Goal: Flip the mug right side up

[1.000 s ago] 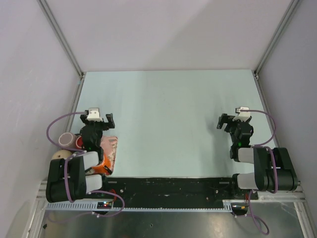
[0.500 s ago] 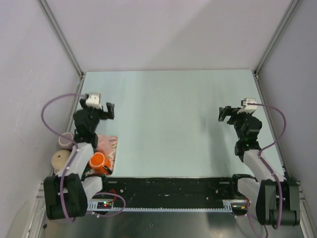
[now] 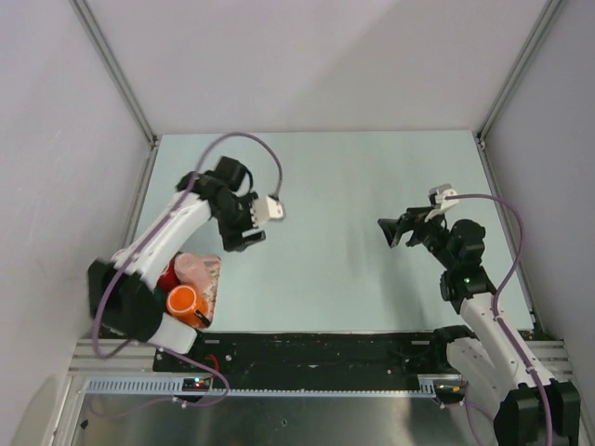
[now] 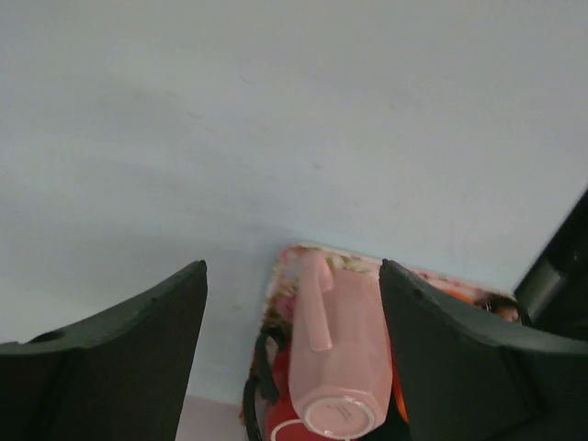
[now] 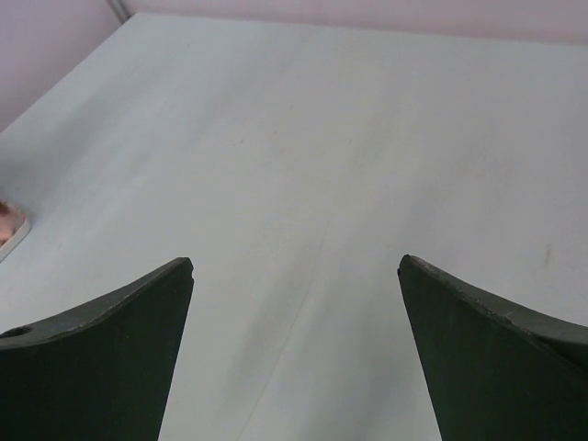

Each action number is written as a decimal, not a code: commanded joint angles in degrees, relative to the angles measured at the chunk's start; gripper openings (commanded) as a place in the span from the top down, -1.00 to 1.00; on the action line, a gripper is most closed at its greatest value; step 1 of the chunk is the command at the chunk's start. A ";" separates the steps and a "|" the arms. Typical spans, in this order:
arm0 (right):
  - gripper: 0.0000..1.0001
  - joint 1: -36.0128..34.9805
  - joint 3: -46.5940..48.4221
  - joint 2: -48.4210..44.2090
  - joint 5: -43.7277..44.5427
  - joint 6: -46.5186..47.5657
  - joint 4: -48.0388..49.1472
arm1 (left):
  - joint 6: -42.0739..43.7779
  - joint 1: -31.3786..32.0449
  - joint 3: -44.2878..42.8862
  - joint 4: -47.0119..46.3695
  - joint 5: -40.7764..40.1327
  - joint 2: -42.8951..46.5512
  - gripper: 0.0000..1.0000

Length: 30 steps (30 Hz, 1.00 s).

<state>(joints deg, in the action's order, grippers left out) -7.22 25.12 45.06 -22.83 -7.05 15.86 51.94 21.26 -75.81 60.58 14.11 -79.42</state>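
Overhead view: the pink mug (image 3: 192, 268) stands upside down on a flowered tray (image 3: 212, 281), at 8 o'clock from the centre of the table (image 3: 325, 186). It is crowded by an orange cup (image 3: 184, 302) at its 6 o'clock and a red item (image 3: 168, 276) at its 9 o'clock, both touching or nearly so. The left arm's links pass just above this cluster. The left gripper (image 3: 246, 240) hangs at the mug's 2 o'clock, jaws spread and empty. The right gripper (image 3: 390, 230), at 3 o'clock on the table and well apart from the mug, is likewise spread and empty. The left wrist view alone shows the mug's handle and its round base facing the camera. The right wrist view shows only bare surface and, at 9 o'clock, a sliver of the tray's rim. The surface is pale mint green; plain lilac-grey walls (image 3: 307, 65) enclose it on three sides.
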 commanded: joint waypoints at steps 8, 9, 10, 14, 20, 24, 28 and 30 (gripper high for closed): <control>-1.00 -9.96 2.30 -0.97 4.79 2.72 -10.64 | 4.80 2.01 -3.42 19.82 -22.23 -19.86 -0.65; -1.00 -10.64 2.30 -1.04 5.11 2.86 -10.92 | 4.77 1.94 -3.05 19.26 -23.31 -20.41 -0.62; -1.00 -11.20 2.30 -1.12 5.71 2.98 -11.28 | 4.85 1.90 -2.25 18.98 -23.94 -20.86 -0.61; -1.00 -12.17 2.30 -1.82 8.05 3.36 -12.70 | 5.38 1.76 2.95 17.59 -25.79 -20.67 -0.56; -0.99 -12.28 2.30 -2.57 8.12 3.85 -12.62 | 4.49 1.36 5.65 14.73 -25.55 -21.07 -0.33; -1.00 -12.29 2.25 -2.76 7.86 4.29 -12.92 | 4.24 1.30 7.80 11.39 -27.29 -20.87 -0.10; -1.00 -12.28 2.25 -3.34 7.84 4.31 -13.74 | 4.37 1.27 7.60 9.55 -27.37 -20.88 0.08; -1.00 -12.29 2.24 -3.56 8.01 4.54 -13.99 | 4.65 1.25 7.74 8.79 -27.00 -21.13 0.13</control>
<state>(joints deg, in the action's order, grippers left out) -19.29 25.19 42.74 -15.46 -3.79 1.80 56.36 22.74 -68.18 71.22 -11.94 -100.33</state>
